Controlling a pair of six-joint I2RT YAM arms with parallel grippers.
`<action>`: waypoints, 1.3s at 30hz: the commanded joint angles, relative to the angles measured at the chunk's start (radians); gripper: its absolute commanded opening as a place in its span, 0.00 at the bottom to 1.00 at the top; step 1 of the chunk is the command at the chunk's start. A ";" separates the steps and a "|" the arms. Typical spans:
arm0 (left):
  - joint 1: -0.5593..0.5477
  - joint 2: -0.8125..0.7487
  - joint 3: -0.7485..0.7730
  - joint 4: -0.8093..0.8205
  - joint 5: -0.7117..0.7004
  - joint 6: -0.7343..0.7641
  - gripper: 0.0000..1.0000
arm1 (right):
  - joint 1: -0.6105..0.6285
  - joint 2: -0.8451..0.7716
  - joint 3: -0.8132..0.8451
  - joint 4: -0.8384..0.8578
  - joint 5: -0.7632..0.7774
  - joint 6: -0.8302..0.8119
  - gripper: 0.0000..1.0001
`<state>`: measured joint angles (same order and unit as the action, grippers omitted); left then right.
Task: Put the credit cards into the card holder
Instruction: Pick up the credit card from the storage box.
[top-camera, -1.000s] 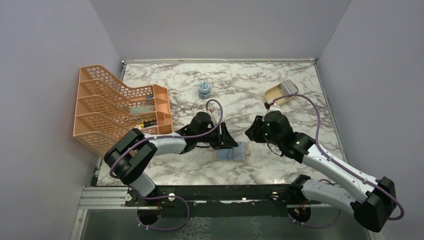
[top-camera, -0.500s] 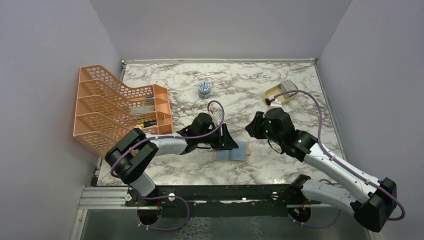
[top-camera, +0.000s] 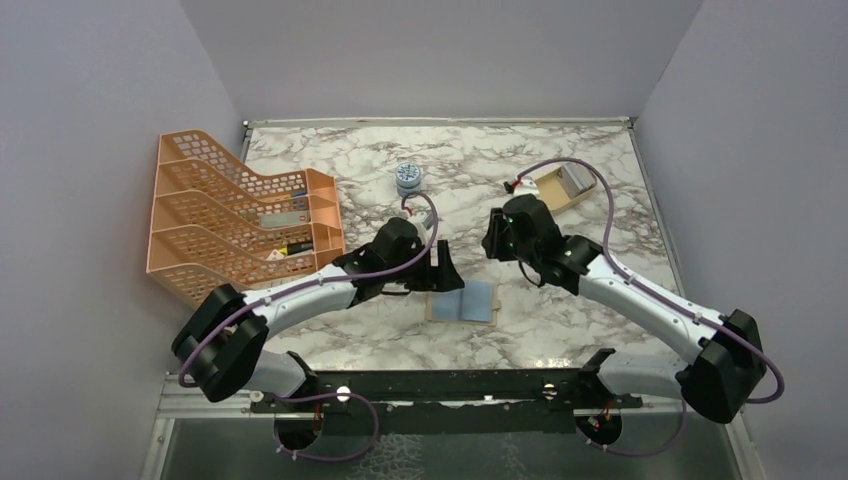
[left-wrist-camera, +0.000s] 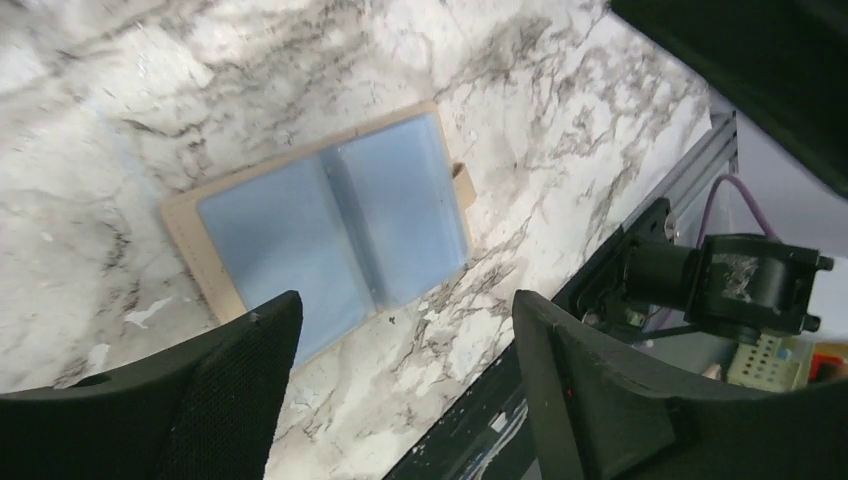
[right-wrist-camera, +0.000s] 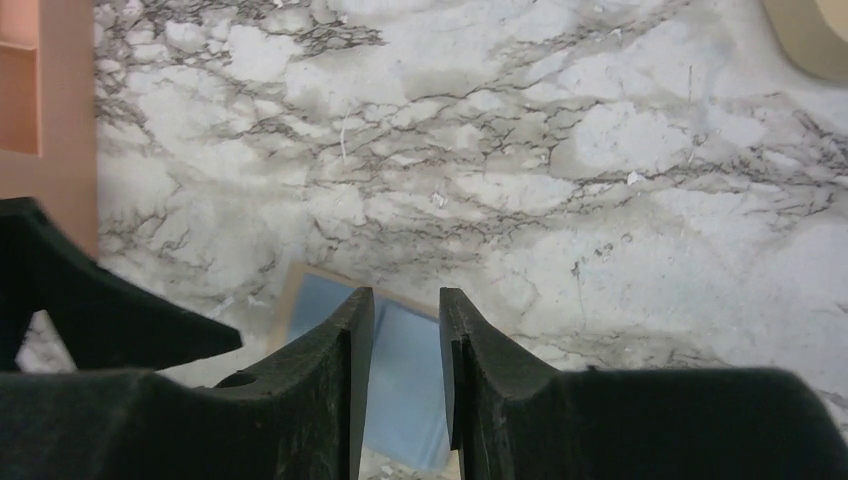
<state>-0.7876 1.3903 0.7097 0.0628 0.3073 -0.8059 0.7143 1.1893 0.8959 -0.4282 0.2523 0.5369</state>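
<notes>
Two pincers flanking open card holder (top-camera: 462, 301): left pincer (left-wrist-camera: 400, 390) spread wide directly above; right pincer (right-wrist-camera: 405, 375) nearly closed, empty, just beyond. Cards (top-camera: 573, 180) farther beyond right pincer.

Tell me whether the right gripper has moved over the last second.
Yes. In the top view the right gripper has shifted slightly left and toward the far edge of the table, away from the open card holder, which has stayed in place.
</notes>
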 joint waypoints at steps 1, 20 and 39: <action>-0.002 -0.097 0.079 -0.231 -0.168 0.165 0.85 | -0.014 0.105 0.078 0.026 0.112 -0.100 0.32; 0.001 -0.393 0.207 -0.622 -0.336 0.452 0.99 | -0.385 0.601 0.497 0.105 0.449 -0.558 0.44; 0.019 -0.431 0.166 -0.620 -0.364 0.493 0.99 | -0.531 0.938 0.700 0.180 0.486 -0.788 0.45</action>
<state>-0.7795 0.9775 0.8841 -0.5560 -0.0391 -0.3325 0.1959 2.0964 1.5650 -0.3099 0.6952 -0.1913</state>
